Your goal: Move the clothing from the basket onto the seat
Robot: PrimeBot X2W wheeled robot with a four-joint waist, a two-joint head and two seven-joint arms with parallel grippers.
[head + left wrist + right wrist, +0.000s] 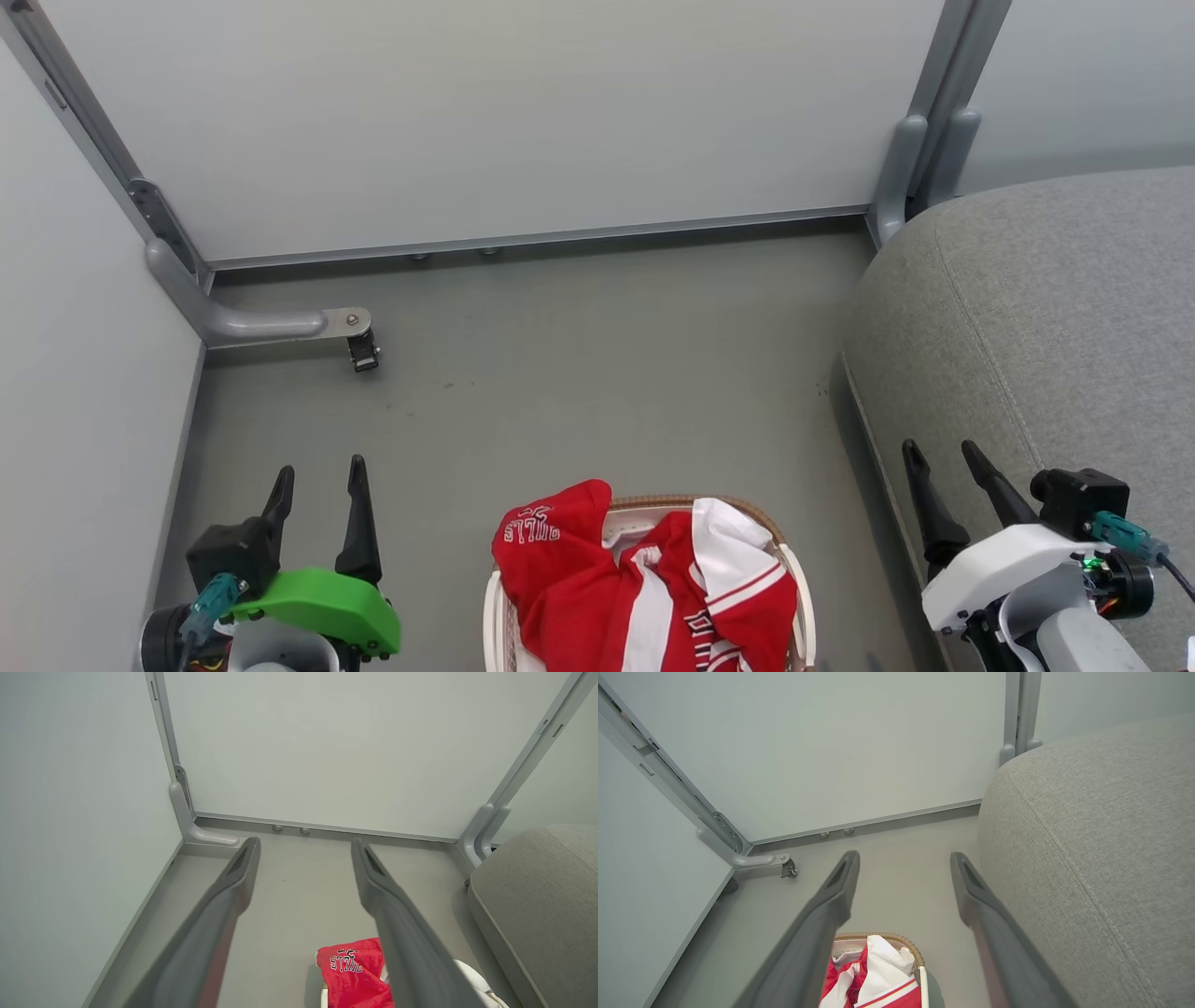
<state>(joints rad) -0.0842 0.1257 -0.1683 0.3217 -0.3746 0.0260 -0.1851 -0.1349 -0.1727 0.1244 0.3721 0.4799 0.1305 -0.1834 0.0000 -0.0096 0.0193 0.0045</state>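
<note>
Red and white jerseys [644, 588] fill the white basket [803, 611] at the bottom centre of the head view; one red piece with white lettering hangs over its left rim. The jerseys [352, 973] [878, 975] also lie low in both wrist views, under the brown rim [896, 938]. The grey seat [1046, 345] [1101, 849] [537, 896] rises to the right of the basket. My left gripper [317, 471] [303, 851] is open, left of the basket. My right gripper [938, 453] [903, 863] is open over the seat's near edge. Both hold nothing.
Pale partition walls [485, 112] close off the back and the left side. A grey metal foot with a small castor [359, 347] juts onto the grey floor [597, 373] at the back left. Another grey post [920, 149] stands in the back right corner by the seat.
</note>
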